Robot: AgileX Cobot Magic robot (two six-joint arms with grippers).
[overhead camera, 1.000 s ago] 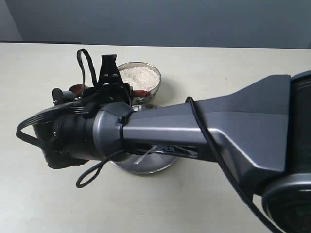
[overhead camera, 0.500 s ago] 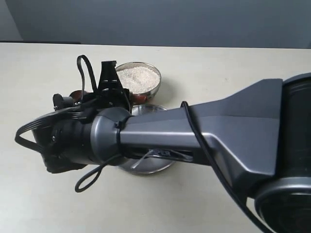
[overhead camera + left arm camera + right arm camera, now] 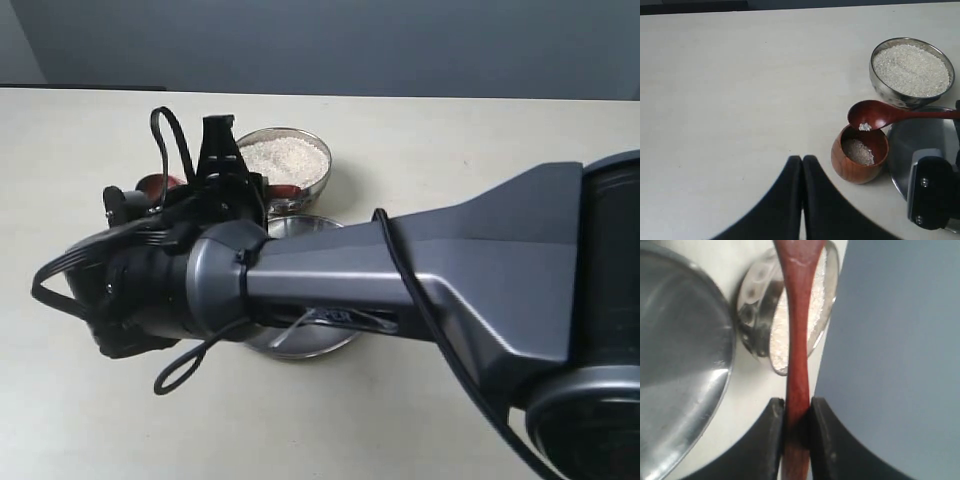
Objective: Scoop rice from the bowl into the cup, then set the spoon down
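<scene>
Right wrist view: the right fingers (image 3: pixel 776 420) pinch the spoon (image 3: pixel 799 315) by its handle. Its head, far ahead of them, holds a few grains of rice (image 3: pixel 865 127) over the cup (image 3: pixel 860 162). The cup stands just beyond the closed, empty left fingers (image 3: pixel 795 180), and the bowl (image 3: pixel 886 93) stands farther out.

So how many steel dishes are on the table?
2: the bowl full of rice, and a flat plate next to it, beside the cup. Others may hide behind the arm.
</scene>
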